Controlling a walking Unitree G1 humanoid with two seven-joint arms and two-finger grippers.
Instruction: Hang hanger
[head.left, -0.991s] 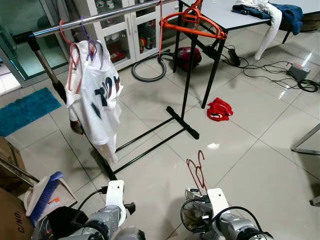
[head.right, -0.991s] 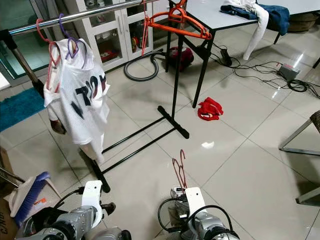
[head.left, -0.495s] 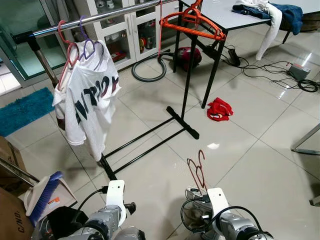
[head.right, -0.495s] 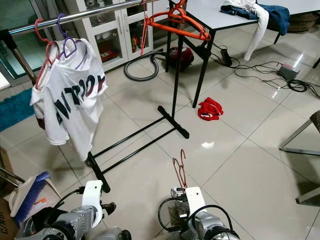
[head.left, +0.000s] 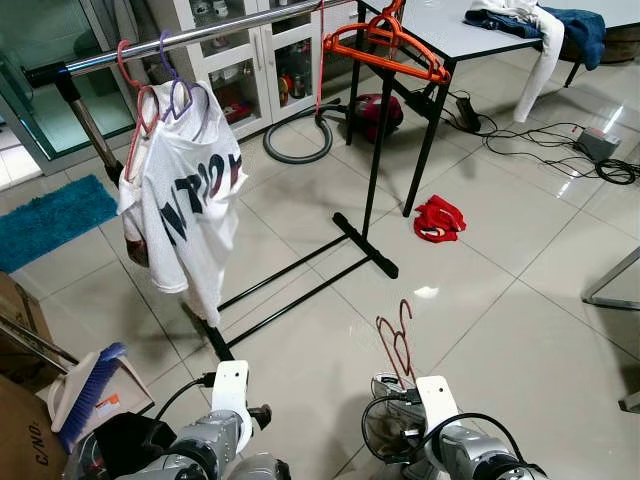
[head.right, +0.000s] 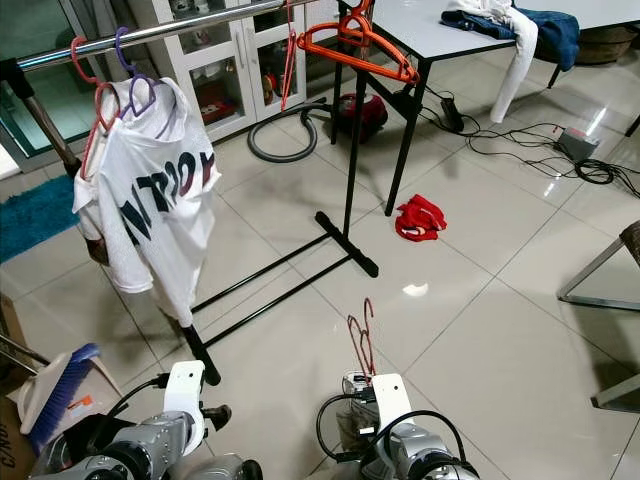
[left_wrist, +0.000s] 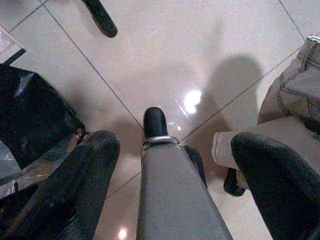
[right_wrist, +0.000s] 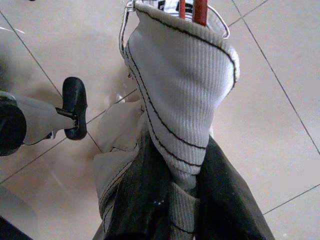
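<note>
Standing on glossy tiled floor (head.left: 520, 330) near rail (head.left: 180, 40)

**A lived-in room at home**

Pale glossy floor tiles (head.left: 500, 300), a metal clothes rack (head.left: 200, 35) with 2 white shirts (head.left: 185, 205), a glass-door cabinet (head.left: 260, 60), a vacuum cleaner (head.left: 378, 110), a table (head.left: 470, 35) strewn with clothes; possibly a laundry corner.
</note>
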